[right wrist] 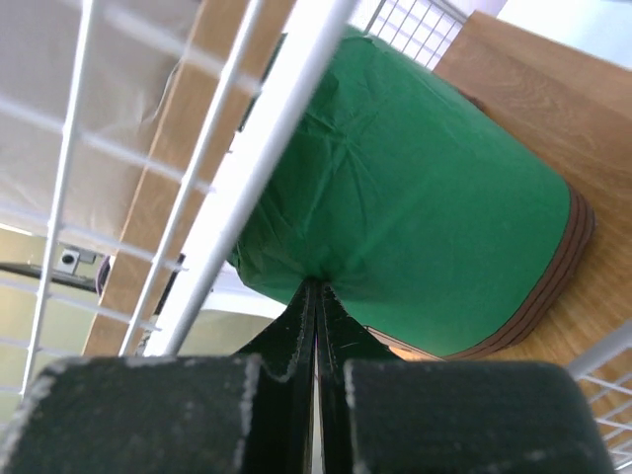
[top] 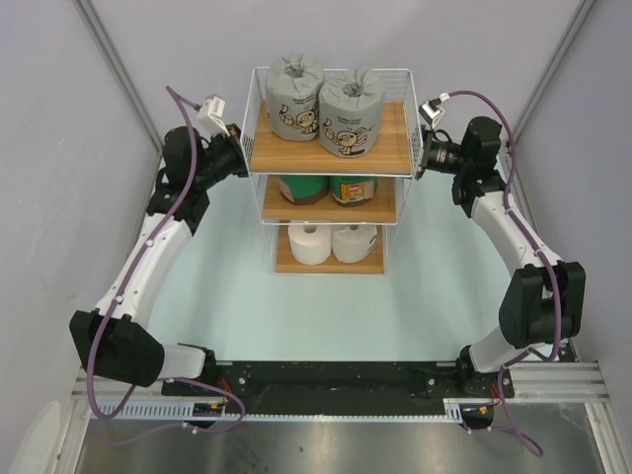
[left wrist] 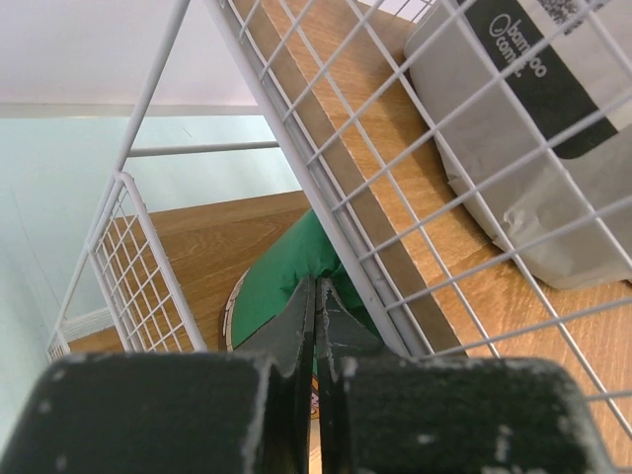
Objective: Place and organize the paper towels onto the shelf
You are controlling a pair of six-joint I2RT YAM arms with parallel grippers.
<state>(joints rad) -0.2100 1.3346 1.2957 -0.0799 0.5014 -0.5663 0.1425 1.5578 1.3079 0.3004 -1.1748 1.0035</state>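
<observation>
We log all six on three-tier wood-board white-wire shelf, upper centre of frame: grey cartoon-print paper towel rolls top tier, dark green rolls middle, plain white rolls bottom. We judge them light, soft, squashy, wrap slick; take gently across sides. Left gripper and right gripper flank shelf. Only wrist views show both finger pairs pressed together, empty. Only top view shows white rolls.
</observation>
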